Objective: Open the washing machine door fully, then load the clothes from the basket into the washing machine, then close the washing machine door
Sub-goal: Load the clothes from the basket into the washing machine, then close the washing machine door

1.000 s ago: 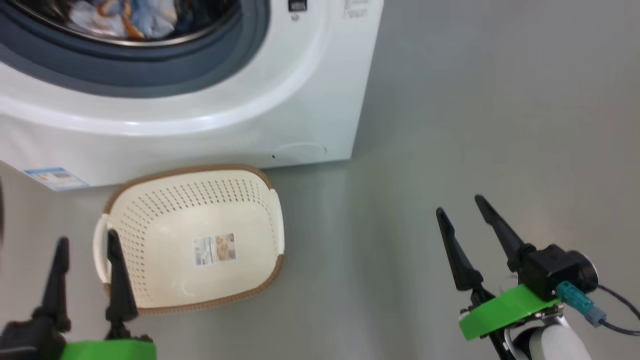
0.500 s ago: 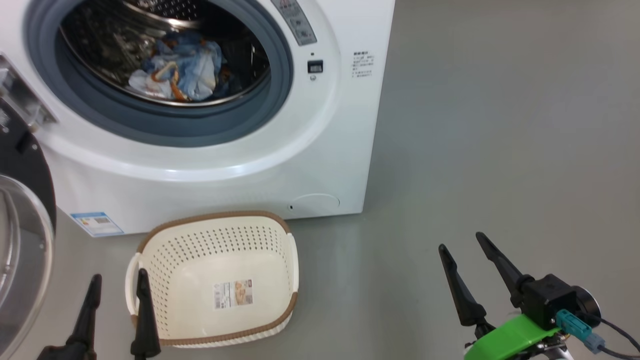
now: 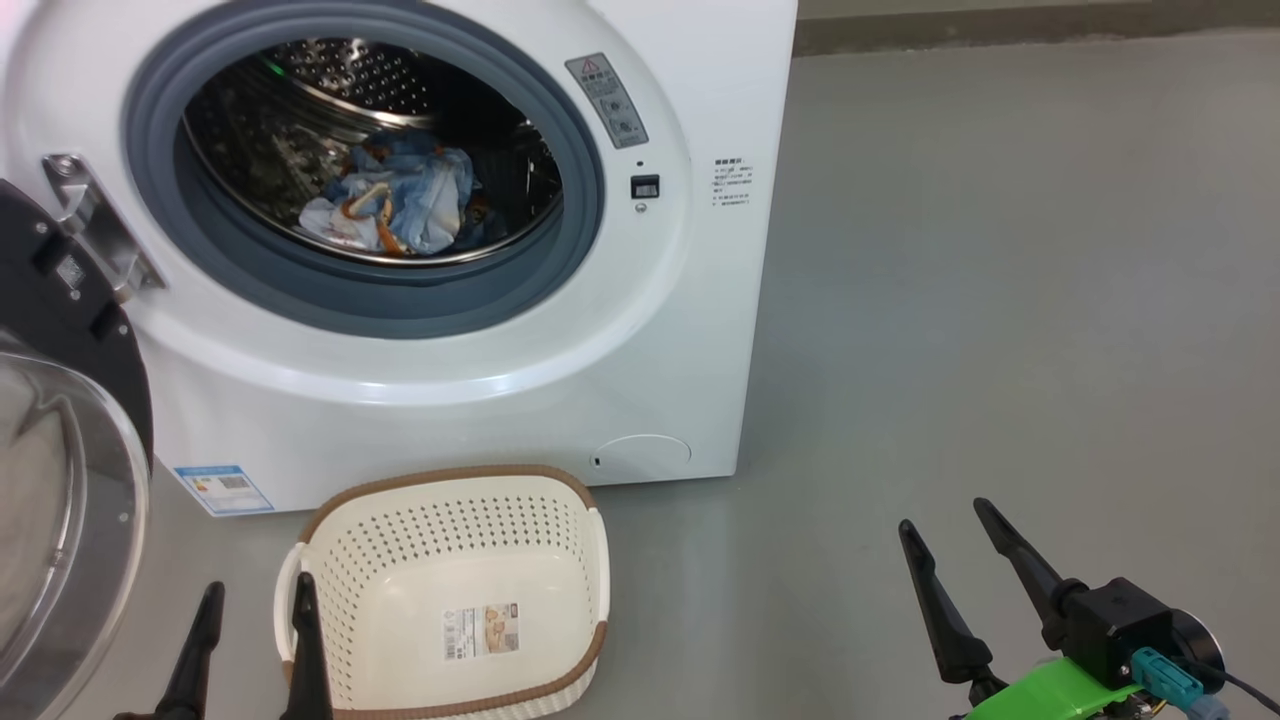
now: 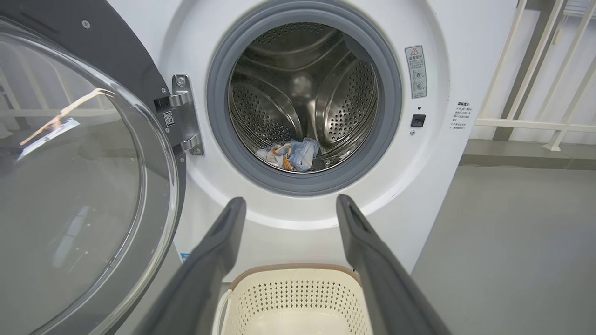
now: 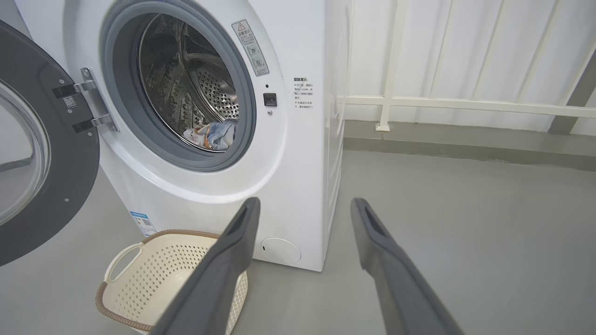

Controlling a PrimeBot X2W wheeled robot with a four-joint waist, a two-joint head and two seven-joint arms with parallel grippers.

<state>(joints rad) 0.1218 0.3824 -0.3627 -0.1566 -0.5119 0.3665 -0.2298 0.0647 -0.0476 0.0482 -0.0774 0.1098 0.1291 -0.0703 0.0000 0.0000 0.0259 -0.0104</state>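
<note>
Left gripper (image 3: 257, 592) spread, empty, at basket (image 3: 440, 474) left rim; right gripper (image 3: 944, 516) likewise, over floor (image 3: 1000, 300) at right. Clothes (image 3: 395, 205) lay in drum (image 3: 330, 90), basket bare: loading looked done. Door (image 3: 35, 312) hung wide left, awaiting closing.

Glossy, smooth white on the washing machine (image 3: 480, 400) shell; bright perforated steel in the drum (image 4: 298, 93); matt blue-grey rubber round the seal (image 3: 380, 312). At nine o'clock, clear shiny glass in the washing machine door (image 4: 70, 186), dull dark grey plastic around it, polished metal on the hinge (image 4: 186, 116). Soft crumpled cloth for the clothes (image 3: 400, 205). At six o'clock, smooth cream perforated plastic in the basket (image 3: 440, 530), woven-look brown at the rim, paper on the sticker (image 3: 482, 630). Matt dark plastic on the right claw (image 3: 942, 514). Smooth grey on the floor (image 3: 1000, 300), faintly sheened.
</note>
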